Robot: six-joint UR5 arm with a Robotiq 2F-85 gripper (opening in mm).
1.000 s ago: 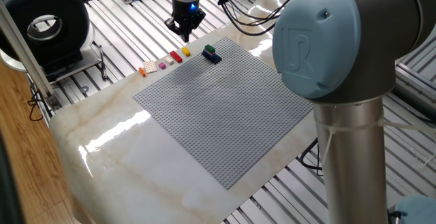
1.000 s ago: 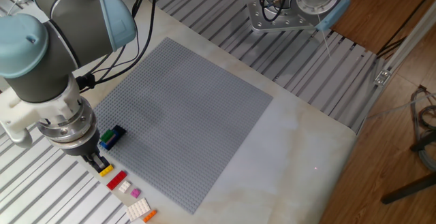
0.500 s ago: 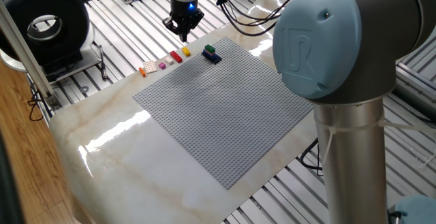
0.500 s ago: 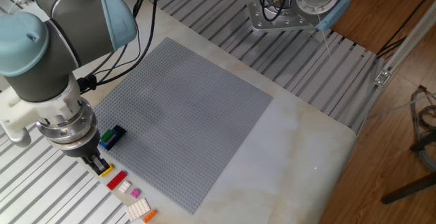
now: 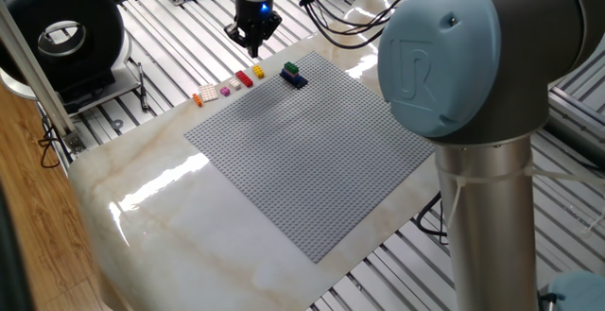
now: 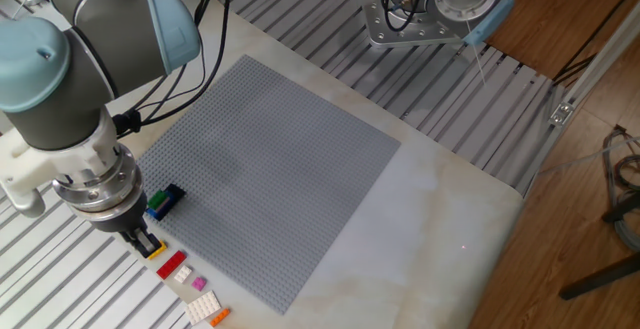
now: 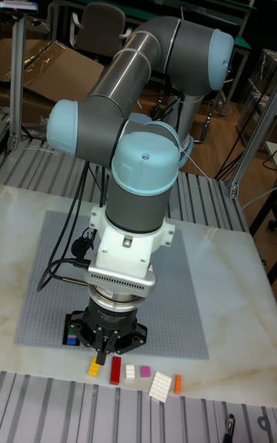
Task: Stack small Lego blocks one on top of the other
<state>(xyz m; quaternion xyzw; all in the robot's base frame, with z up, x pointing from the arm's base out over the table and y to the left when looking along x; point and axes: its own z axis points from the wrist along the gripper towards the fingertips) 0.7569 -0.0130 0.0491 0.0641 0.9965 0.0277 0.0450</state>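
Note:
My gripper [image 5: 252,39] [image 6: 143,238] [image 7: 101,351] hangs just above the yellow brick [image 5: 257,71] [image 6: 155,252] [image 7: 93,368]. Its fingers are drawn together and hold nothing. The yellow brick heads a row on the marble beside the baseplate: red [image 5: 244,78] [image 6: 171,265] [image 7: 116,370], pink [image 5: 226,91] [image 6: 198,284] [image 7: 145,371] and orange [image 5: 198,100] [image 6: 220,316] [image 7: 177,384]. On the baseplate corner sit the green brick [image 5: 290,67] [image 6: 156,202] and the blue and dark navy bricks [image 5: 297,79] [image 6: 170,197] [image 7: 71,339], joined in one small cluster.
The large grey studded baseplate [image 5: 312,150] [image 6: 270,169] [image 7: 185,289] covers part of the marble table. Two white bricks [image 6: 205,307] [image 7: 161,385] lie in the row. Slotted aluminium decking surrounds the table, and a black ring-shaped device [image 5: 61,37] stands at the far left.
The gripper has drifted slightly sideways above the yellow brick. None of the bricks has moved.

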